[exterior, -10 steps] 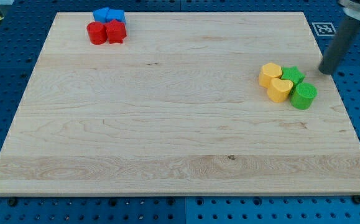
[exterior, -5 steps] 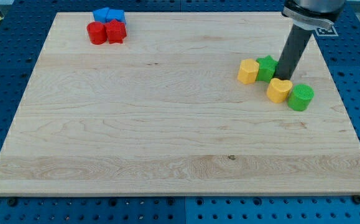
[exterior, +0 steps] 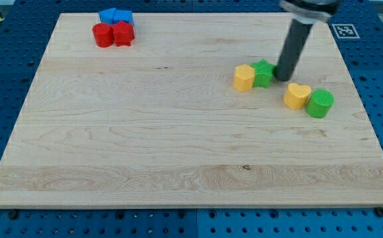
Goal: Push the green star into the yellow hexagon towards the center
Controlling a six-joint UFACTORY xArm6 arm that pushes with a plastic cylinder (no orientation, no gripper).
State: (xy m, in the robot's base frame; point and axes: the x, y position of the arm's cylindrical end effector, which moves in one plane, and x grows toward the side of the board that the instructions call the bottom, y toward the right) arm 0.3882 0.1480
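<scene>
The green star (exterior: pixel 264 73) lies right of the board's middle, its left side touching the yellow hexagon (exterior: pixel 244 77). My tip (exterior: pixel 283 79) stands against the star's right side. The dark rod rises from there toward the view's top right. Star, hexagon and tip form one row running left to right.
A yellow heart (exterior: pixel 297 96) and a green cylinder (exterior: pixel 321 104) sit together to the lower right of my tip. Two red blocks (exterior: pixel 112 34) and two blue blocks (exterior: pixel 116 16) cluster at the board's top left. A fiducial tag (exterior: pixel 345 30) lies off the board's top right corner.
My tip came in from the right edge and moved left. It pushed the green star and yellow hexagon leftward, away from the yellow heart and green cylinder, which stayed.
</scene>
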